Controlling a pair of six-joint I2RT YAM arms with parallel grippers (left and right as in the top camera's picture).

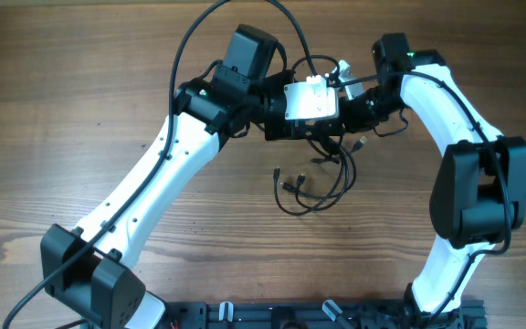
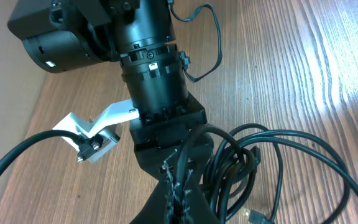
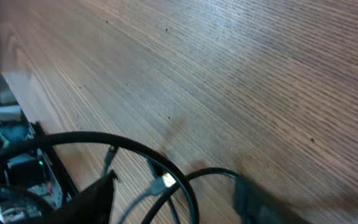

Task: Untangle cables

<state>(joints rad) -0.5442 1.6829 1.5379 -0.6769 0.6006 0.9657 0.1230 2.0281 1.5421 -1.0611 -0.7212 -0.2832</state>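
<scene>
The cables (image 1: 322, 178) were bunched right under the two claws, near the far middle of the table (image 1: 80, 73), with loose loops and small plugs trailing toward the robot's base. The left gripper (image 2: 178, 194) had its toothed fingers pressed together. Whether a strand was nipped between them could not be told, though the cords crowded close against it. The right gripper (image 3: 174, 198) faced it nose to nose, its fingers apart, with cords and a silver-tipped plug (image 3: 166, 181) showing through the gap. That pairing suggested one claw anchoring the bundle while the other stood ready for a fresh strand. Farther out, the loops lay slack and crossed on the wood, so the tangle seemed far from undone.
</scene>
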